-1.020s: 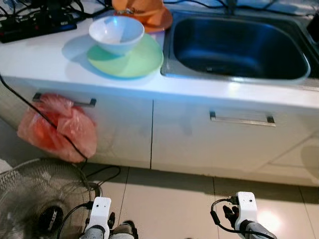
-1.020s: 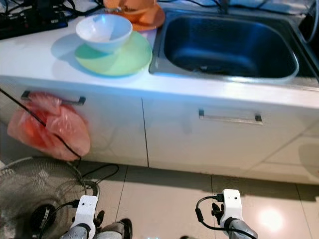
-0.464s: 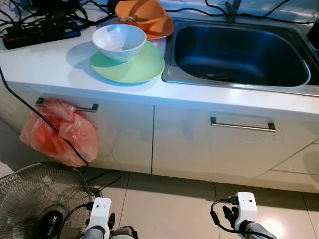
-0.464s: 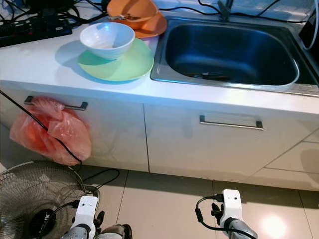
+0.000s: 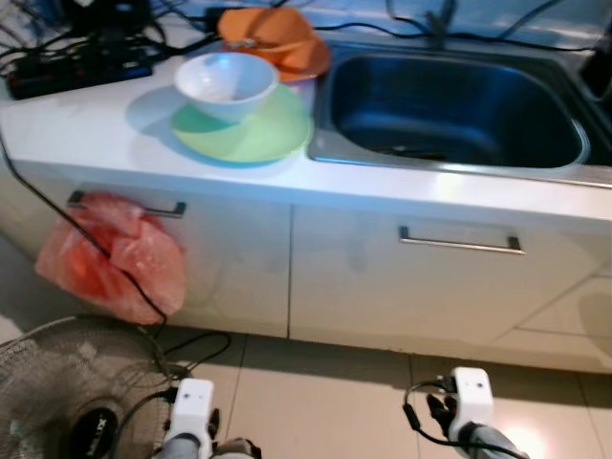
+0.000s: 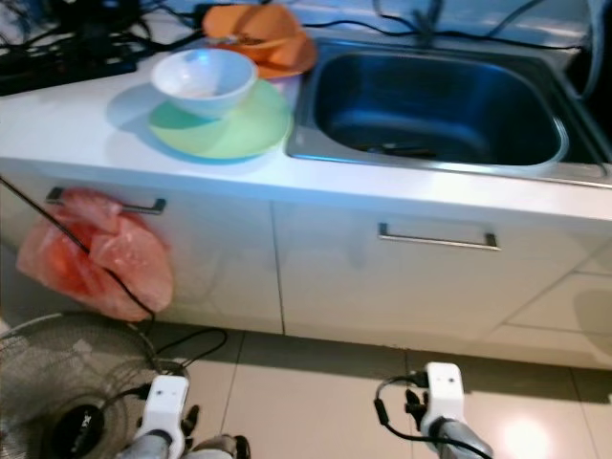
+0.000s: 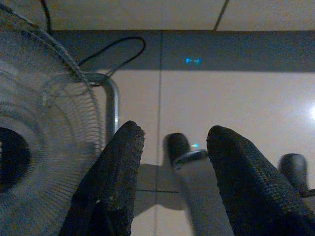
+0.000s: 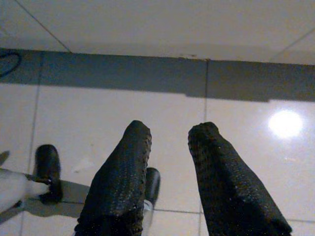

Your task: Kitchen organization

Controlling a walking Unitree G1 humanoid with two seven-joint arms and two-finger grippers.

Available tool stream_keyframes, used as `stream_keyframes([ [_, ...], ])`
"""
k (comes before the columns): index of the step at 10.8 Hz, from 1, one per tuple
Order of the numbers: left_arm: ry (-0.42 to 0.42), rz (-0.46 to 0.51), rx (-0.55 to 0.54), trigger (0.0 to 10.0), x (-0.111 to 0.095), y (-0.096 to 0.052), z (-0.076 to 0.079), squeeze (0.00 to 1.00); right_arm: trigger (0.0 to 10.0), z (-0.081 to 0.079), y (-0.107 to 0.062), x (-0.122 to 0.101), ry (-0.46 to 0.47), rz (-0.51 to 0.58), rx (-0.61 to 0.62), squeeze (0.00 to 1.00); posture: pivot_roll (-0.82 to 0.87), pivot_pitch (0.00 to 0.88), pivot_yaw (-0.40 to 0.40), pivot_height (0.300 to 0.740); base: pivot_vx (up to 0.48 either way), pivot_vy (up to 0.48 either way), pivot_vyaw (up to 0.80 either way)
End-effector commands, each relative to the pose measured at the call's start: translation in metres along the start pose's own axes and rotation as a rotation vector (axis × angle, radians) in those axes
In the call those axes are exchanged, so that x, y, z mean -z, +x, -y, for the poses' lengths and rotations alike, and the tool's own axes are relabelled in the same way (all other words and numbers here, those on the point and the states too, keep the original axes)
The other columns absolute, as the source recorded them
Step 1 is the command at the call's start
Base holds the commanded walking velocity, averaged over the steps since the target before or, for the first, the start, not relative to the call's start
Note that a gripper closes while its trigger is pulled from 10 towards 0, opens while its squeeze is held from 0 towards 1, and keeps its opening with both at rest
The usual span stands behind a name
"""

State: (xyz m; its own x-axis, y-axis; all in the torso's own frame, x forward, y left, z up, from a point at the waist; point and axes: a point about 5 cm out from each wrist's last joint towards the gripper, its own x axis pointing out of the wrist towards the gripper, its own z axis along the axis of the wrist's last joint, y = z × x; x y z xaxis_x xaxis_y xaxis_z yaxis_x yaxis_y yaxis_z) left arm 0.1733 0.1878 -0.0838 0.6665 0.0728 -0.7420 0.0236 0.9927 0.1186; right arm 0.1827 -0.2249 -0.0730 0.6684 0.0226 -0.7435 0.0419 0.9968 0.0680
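A white bowl (image 5: 226, 84) sits on a green plate (image 5: 244, 129) on the white counter (image 5: 86, 124), left of the steel sink (image 5: 449, 100). Behind them an orange bowl rests on an orange plate (image 5: 277, 43). Both arms hang low over the floor tiles. My left gripper (image 7: 170, 152) is open with nothing between its fingers, beside a floor fan (image 7: 34, 137). My right gripper (image 8: 170, 142) is open too, pointing at bare tile.
An orange-red plastic bag (image 5: 110, 268) hangs from the left cabinet handle. A black cable runs down past it to the fan (image 5: 67, 402) on the floor. The right cabinet has a bar handle (image 5: 461, 241). A power strip with cables (image 5: 76, 62) lies at the counter's back left.
The picture has shifted slightly and blurred, so the camera has moved. The arms have moved slightly; the dishes stay as they were.
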Motion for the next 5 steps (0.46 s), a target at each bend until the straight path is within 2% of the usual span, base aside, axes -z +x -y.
stream_keyframes([
  [1, -0.008, -0.019, -0.021, 10.0, 0.0044, -0.0011, -0.0049, 0.0, 10.0, -0.0006, 0.0006, -0.0002, 0.018, -0.009, -0.002, 0.0, 0.1, 0.193, -0.038, 0.74, 0.33, 0.0, 0.0],
  [5, -0.004, -0.012, -0.019, 10.0, 0.0025, -0.0006, -0.0048, 0.0, 10.0, -0.0011, 0.0008, -0.0003, 0.024, -0.007, -0.002, 0.0, 0.09, 0.193, -0.036, 0.74, 0.282, 0.0, 0.0],
])
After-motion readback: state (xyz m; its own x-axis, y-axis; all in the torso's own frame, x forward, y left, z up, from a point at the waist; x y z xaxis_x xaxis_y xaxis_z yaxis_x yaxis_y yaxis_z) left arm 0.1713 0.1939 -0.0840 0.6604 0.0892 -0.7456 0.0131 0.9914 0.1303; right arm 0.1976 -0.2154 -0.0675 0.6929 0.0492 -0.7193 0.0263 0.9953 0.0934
